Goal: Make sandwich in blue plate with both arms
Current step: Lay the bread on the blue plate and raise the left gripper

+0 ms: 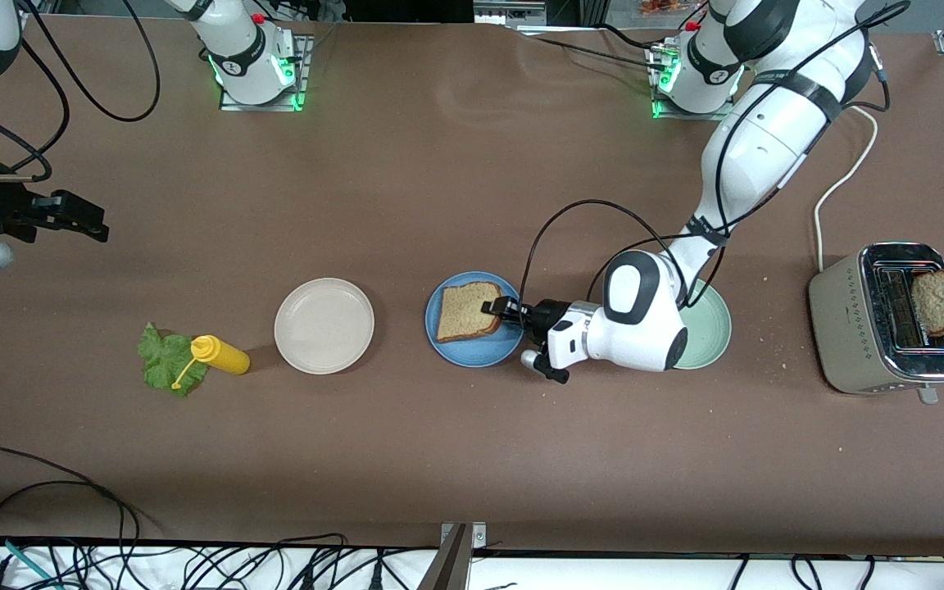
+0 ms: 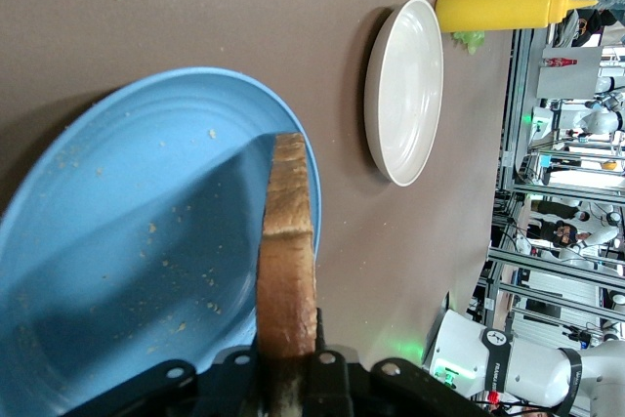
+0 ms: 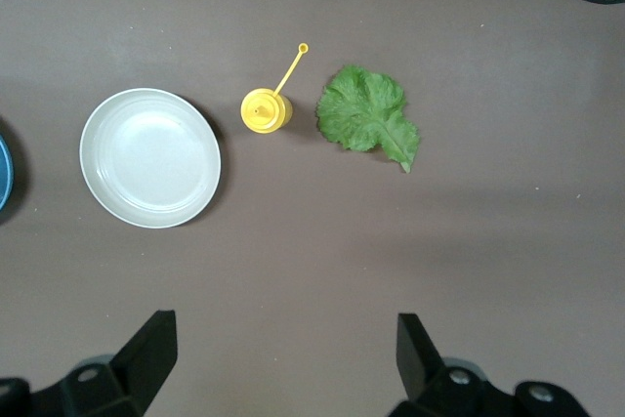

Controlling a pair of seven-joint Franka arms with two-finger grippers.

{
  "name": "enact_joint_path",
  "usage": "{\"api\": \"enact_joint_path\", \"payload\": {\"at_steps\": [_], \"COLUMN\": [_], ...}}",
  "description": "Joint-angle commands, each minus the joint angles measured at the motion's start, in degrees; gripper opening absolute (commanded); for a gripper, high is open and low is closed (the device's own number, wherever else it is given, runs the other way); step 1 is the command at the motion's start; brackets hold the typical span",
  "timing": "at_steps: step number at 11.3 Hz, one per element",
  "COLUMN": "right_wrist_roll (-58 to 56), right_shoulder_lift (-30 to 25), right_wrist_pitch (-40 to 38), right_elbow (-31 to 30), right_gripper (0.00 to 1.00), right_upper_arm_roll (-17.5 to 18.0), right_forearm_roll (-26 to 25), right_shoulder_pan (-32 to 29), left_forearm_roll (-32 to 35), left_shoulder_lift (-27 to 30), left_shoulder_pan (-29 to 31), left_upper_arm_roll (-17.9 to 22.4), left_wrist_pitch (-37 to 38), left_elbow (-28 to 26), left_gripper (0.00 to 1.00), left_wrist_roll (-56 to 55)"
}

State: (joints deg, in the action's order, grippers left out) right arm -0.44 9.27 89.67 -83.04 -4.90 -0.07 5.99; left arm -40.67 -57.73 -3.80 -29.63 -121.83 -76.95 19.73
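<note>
From high up across the table, you look down at both arm bases along the top of the frame. Your left wrist camera sits very close to the blue plate (image 2: 127, 241). Your right wrist camera looks straight down from higher. All three views share the white plate (image 1: 324, 325).

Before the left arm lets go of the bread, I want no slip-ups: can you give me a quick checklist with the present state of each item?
1. Left gripper shut on the bread slice: ok.
2. Slice over the blue plate: ok.
3. Slice flat on the plate: not yet; the left gripper holds it at a tilt.
4. Right gripper open, waiting at its end of the table: ok.
5. Lettuce leaf free to pick: ok, the yellow squeeze bottle stands beside it.
6. Second slice sits in the toaster: ok.
</note>
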Motion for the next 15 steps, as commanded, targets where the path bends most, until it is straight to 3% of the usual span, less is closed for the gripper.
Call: {"api": "enact_joint_path", "payload": {"at_steps": [1, 6, 9, 15], "right_wrist_roll": [0.4, 0.4, 0.4, 0.6], "right_shoulder_lift": [-0.6, -0.6, -0.6, -0.3], "right_wrist_pitch": [-0.5, -0.5, -0.5, 0.2], "right_elbow": [0.2, 0.1, 0.1, 0.1], "right_gripper": [1.00, 1.00, 1.00, 1.00], "right_upper_arm_roll": [0.1, 0.1, 0.1, -0.1], "right_forearm_roll": [0.7, 0.7, 0.7, 0.5], "right_shoulder_pan": [-0.1, -0.1, -0.1, -0.1], "left_forearm_roll": [-1.3, 12.8, 21.9, 42.5], "left_shoulder_lift": [0.0, 3.5, 8.7, 26.8], "left_shoulder_pan": [0.1, 2.8, 5.7, 9.4], "left_upper_arm_roll": [1.2, 2.3, 2.4, 2.6], "left_wrist_pitch": [-0.6, 2.1, 9.9, 28.1], "left_elbow": [-1.0, -0.6, -0.6, -0.5], "left_gripper": [1.00, 1.00, 1.00, 1.00], "left_wrist_roll": [2.4, 5.7, 5.0, -11.5]}}
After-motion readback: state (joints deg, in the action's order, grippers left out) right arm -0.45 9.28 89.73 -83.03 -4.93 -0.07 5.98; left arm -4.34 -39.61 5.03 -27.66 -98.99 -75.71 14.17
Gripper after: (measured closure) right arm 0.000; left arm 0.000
